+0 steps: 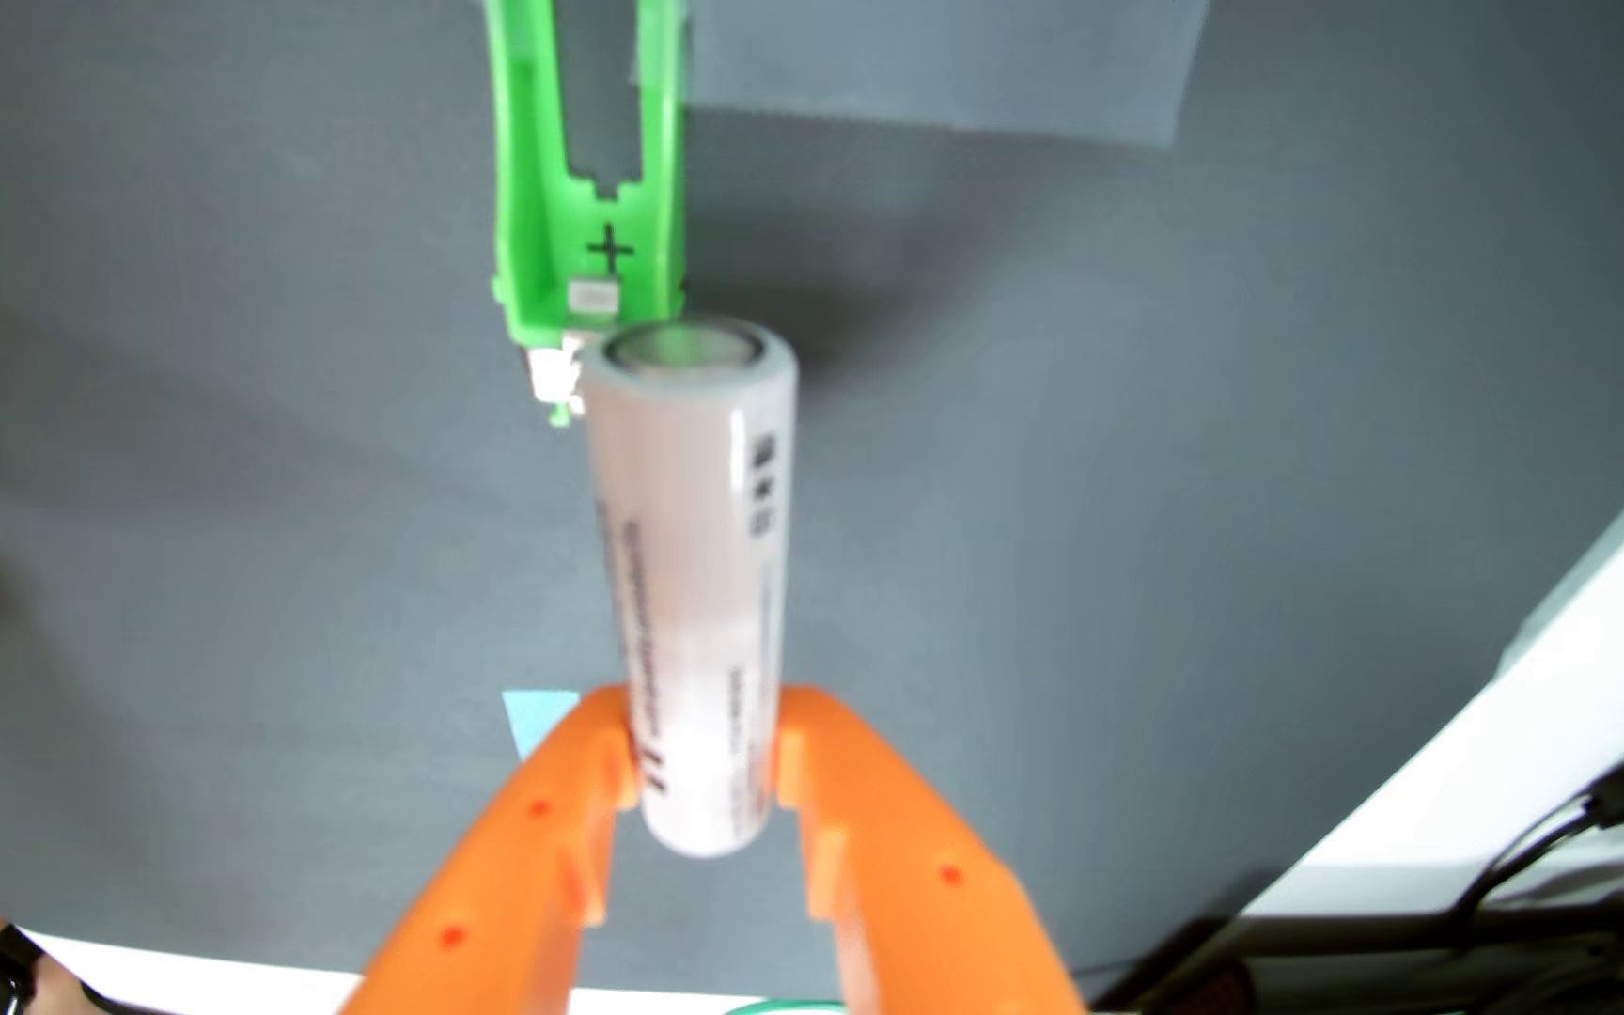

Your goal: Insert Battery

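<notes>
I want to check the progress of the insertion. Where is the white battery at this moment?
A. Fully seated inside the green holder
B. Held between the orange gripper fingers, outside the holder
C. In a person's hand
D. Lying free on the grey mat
B: the battery sits clamped between the orange fingers of the gripper, its far end just below the empty green holder.

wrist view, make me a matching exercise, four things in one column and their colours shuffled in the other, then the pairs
Things:
1. battery
2. battery holder
3. gripper
4. mat

Colours:
a. orange
b. dark grey
c. bright green
d. white with dark print

Pairs: 1-d, 2-c, 3-a, 4-b
</notes>
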